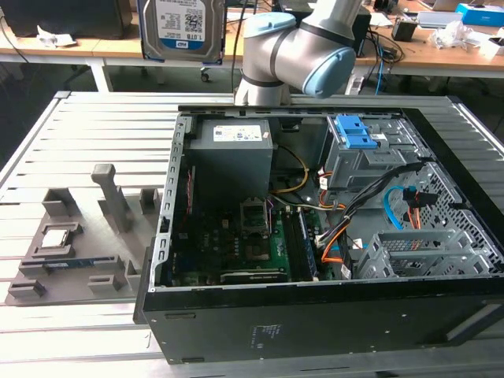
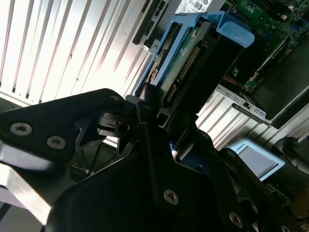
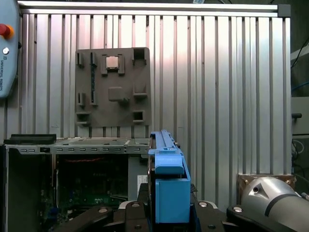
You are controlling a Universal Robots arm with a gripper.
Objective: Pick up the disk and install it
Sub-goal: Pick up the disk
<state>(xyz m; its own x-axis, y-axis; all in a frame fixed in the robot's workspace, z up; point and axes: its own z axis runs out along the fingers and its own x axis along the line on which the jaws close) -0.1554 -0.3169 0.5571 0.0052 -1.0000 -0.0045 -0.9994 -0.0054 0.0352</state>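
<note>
Grey fixture plate (image 1: 72,283): far on the exterior view's left, flat on the slatted worktop (image 1: 47,346), just beside the open case. The little square chip (image 1: 57,239) sits in one of its pockets. Not our part.

Silver disk (image 1: 183,27): up at the top of the exterior view, off the worktop, upright with its white label facing the camera. It's well clear of the case and just to the exterior view's left of the arm. Its blue rail runs up the middle of the first wrist view (image 3: 166,169), and its connector edge shows in the second wrist view (image 2: 188,60).

Black jaws: clamped on the disk. In the second wrist view the dark fingers (image 2: 147,116) pinch one end of it.

Robot arm (image 1: 295,51): grey with light-blue caps, reaching over the back of the case.

Open case (image 1: 315,323): on its side, panel off, power supply (image 1: 231,153) and motherboard (image 1: 236,248) exposed.

Drive bays: a cage with a blue latch (image 1: 356,138) toward the exterior view's right. Nearer the camera is a grey cage (image 1: 421,252), with orange and blue cables beside it.

Step in hand: looks to me like the pick-up is done and the disk is being carried. Install not yet started.

What the install calls for: my guess is squaring the rails to a bay opening and keeping clear of those loose cables.
</note>
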